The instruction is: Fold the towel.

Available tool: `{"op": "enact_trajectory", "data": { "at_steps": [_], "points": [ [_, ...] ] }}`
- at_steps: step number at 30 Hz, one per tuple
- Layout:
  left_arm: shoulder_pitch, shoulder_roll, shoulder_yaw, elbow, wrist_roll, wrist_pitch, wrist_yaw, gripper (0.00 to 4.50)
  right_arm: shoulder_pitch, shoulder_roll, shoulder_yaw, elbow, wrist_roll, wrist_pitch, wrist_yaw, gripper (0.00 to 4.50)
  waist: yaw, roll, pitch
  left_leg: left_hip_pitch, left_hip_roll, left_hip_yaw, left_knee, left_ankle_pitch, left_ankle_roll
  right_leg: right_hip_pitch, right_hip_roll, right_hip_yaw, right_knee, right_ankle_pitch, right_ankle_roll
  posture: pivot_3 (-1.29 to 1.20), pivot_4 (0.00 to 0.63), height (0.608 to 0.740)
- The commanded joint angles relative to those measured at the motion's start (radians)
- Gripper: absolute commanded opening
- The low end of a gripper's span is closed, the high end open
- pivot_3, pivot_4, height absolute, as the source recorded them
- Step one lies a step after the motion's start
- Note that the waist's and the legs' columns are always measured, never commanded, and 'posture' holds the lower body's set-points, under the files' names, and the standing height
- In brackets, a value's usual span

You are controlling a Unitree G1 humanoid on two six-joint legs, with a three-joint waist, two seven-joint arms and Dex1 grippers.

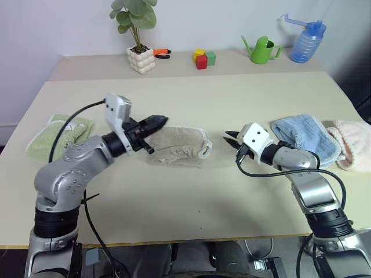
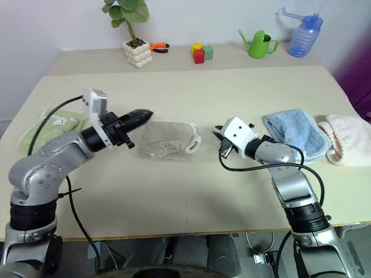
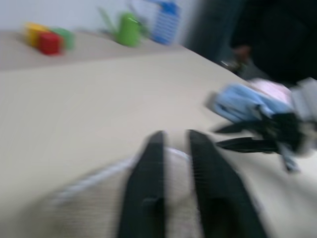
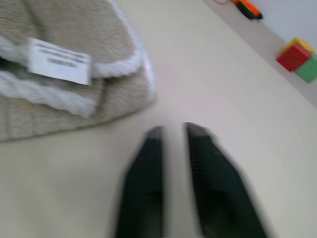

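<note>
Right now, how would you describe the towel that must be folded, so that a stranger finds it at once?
Look at the long beige table, at its middle, between the left gripper and the right gripper. There lies the towel, fairly flat and loosely folded over. It is tan with whitish edging and a small white label, unlike the green towel at the left and the blue towel at the right.

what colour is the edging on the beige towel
Whitish, a fluffy pale trim along the towel borders; it shows best in the right wrist view.
</note>
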Motion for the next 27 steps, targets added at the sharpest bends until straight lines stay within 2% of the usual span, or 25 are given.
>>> {"op": "enact_trajectory", "data": {
  "at_steps": [1,4,7,14,20,26,27],
  "points": [
    [-0.010,0.027,0.003,-0.006,0.040,-0.015,0.004,0.00,-0.047,0.028,-0.049,-0.038,0.054,0.030,-0.017,0.02,-0.001,0.000,0.000,0.000,0.000,0.000,0.000,0.000,0.000,0.000,0.000,0.000,0.000,0.000,0.000,0.00,0.150,0.732],
    [0.010,0.062,-0.098,0.020,0.176,-0.076,-0.031,0.00,-0.103,0.094,-0.066,-0.076,0.147,0.114,-0.022,0.02,-0.003,0.000,0.000,0.000,0.000,0.000,0.000,0.000,0.000,0.000,0.000,0.000,0.000,0.000,0.000,0.00,0.150,0.732],
    [0.038,0.046,-0.171,0.076,0.252,-0.112,-0.050,0.00,-0.156,0.181,-0.026,-0.110,0.206,0.189,-0.030,0.02,-0.005,0.000,0.000,0.000,0.000,0.000,0.000,0.000,0.000,0.000,0.000,0.000,0.000,0.000,0.000,0.00,0.150,0.732],
    [0.097,0.014,-0.277,0.146,0.372,-0.174,-0.104,0.00,-0.152,0.221,0.173,-0.013,0.090,0.208,-0.026,0.02,0.000,0.000,0.000,-0.001,-0.001,0.000,0.000,0.000,0.000,-0.001,0.000,0.000,0.000,0.000,0.000,0.00,0.150,0.732],
    [0.177,-0.019,-0.300,0.167,0.444,-0.210,-0.095,0.00,-0.054,0.159,0.286,0.061,-0.027,0.165,-0.015,0.02,-0.002,0.001,-0.001,0.000,-0.001,0.000,0.000,0.000,0.000,-0.001,0.000,0.000,0.000,0.000,0.000,0.00,0.150,0.732],
    [0.228,-0.056,-0.224,0.115,0.401,-0.195,-0.086,0.00,-0.060,0.186,0.185,0.002,0.023,0.185,-0.054,0.02,0.000,0.000,-0.001,0.002,0.000,-0.001,0.000,-0.002,0.004,0.001,0.000,0.000,0.001,0.000,0.000,0.00,0.150,0.732],
    [0.227,-0.060,-0.202,0.110,0.388,-0.190,-0.084,0.00,-0.060,0.187,0.160,-0.012,0.046,0.202,-0.050,0.25,0.000,0.000,-0.001,0.001,0.000,-0.001,0.000,-0.002,0.004,0.001,0.000,0.000,0.001,0.000,0.000,0.00,0.150,0.732]
  ]
}}
